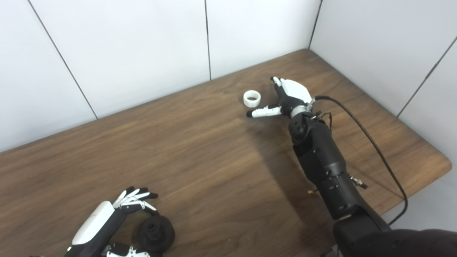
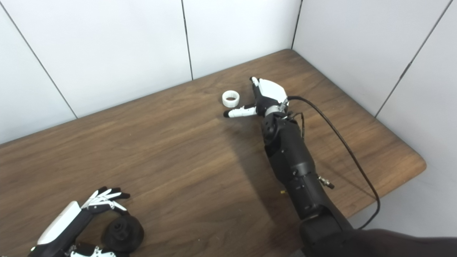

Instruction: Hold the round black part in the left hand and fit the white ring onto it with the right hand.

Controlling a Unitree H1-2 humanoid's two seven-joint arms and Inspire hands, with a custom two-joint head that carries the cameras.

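Resting near the bench [image 1: 214, 171] front edge: round black part [image 1: 156, 233], just beside the left robot hand [image 1: 117, 217]. Lying far back: white ring [image 1: 252, 98], just beside spread, empty right robot hand [image 1: 285, 98].

The wooden table [image 1: 214, 171] carries the white ring [image 1: 252, 98] lying flat near its far edge and the round black part [image 1: 156, 233] resting near its front-left edge, well apart
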